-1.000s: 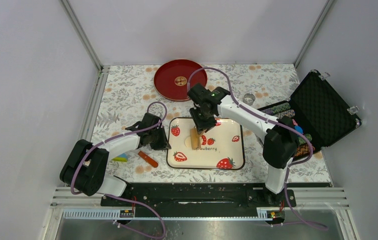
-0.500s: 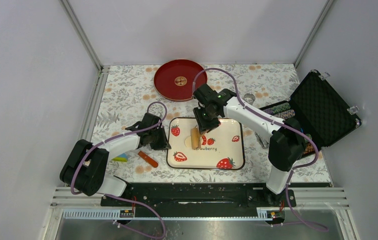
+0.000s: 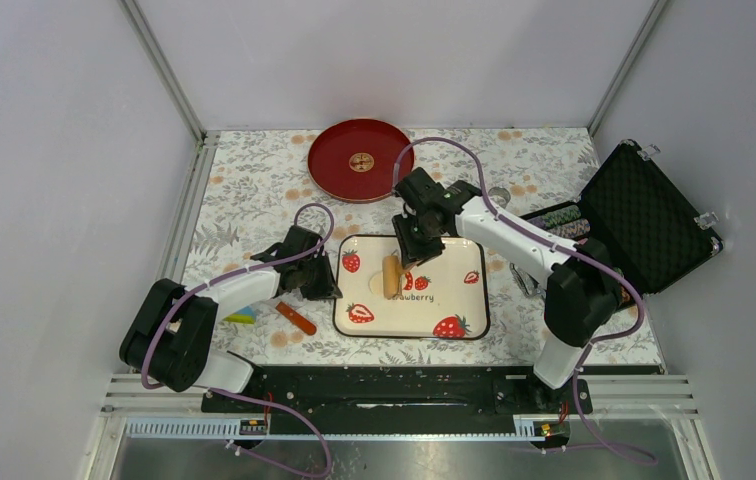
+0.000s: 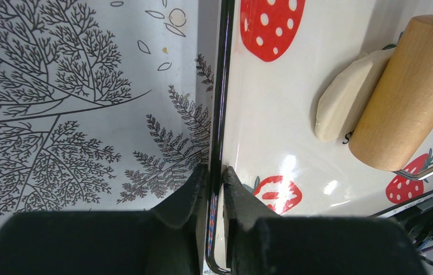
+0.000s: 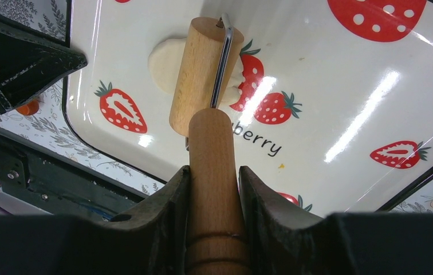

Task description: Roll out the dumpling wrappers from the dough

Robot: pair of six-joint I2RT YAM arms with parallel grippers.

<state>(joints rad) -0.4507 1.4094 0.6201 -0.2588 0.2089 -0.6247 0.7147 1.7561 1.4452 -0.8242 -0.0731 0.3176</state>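
Small pale cream dough wrapper (image 4: pixel 343 100) sits on the white strawberry-print tray (image 4: pixel 271 132), partly under the wooden roller (image 5: pixel 200 74), likely soft and tearable (lift by edge); right gripper (image 5: pixel 212 172) clamps roller handle, left gripper (image 4: pixel 215 175) pinches tray rim.

We see the right gripper (image 5: pixel 213 177) clamped on the handle of a wooden rolling pin (image 5: pixel 198 74). On the strawberry-printed tray (image 5: pixel 340 80), the pin's barrel lies across the pale dumpling wrapper (image 5: pixel 164 60), whose edges show on either side.

Lab test cell; white-walled aluminium frame (image 3: pixel 162 68)
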